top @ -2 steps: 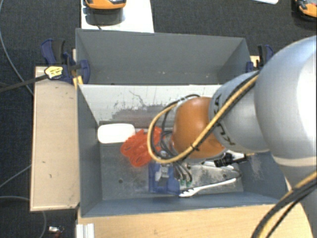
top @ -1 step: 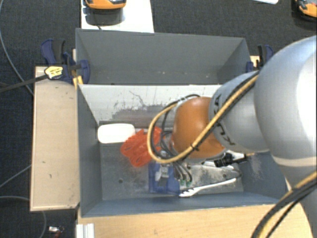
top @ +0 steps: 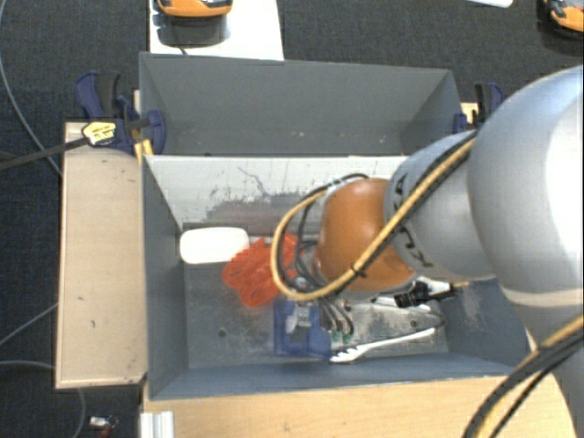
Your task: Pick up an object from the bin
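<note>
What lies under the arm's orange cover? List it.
Poking out below the orange cover: a blue thing, a crumpled orange thing and a white utensil. The cover hides the bin floor directly beneath it.

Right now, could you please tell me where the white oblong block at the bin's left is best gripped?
Probably across its short width at mid-length, from straight above: the white block lies flat, and the orange crumpled thing crowds its right end.
</note>
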`<state>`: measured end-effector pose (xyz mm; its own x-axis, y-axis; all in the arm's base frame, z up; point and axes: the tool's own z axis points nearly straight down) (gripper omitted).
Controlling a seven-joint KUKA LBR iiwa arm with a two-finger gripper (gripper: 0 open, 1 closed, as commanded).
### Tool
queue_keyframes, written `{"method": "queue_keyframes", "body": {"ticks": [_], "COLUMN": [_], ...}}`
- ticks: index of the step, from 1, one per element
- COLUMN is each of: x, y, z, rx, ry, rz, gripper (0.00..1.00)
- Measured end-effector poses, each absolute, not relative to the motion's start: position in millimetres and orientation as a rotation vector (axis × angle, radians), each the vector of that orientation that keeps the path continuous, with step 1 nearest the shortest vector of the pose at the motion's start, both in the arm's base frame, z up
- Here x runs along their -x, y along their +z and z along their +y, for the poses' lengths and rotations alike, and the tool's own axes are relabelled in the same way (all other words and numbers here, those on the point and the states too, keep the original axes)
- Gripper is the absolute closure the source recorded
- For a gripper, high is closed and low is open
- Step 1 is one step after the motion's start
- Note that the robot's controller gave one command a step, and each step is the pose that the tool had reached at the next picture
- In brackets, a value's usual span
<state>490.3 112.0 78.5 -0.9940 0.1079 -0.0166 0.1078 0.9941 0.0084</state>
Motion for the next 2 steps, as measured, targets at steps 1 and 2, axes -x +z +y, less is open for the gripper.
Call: {"method": "queue_keyframes", "body": {"ticks": [1, 2], "x": [-490.3, -490.3], "y": [78.5, 78.5], "z": [111.9, 111.9], "rx": [-0.157, -0.160], "ry": [0.012, 0.012], "rz": [3.121, 3.120], "gripper": [1.00, 1.00]}}
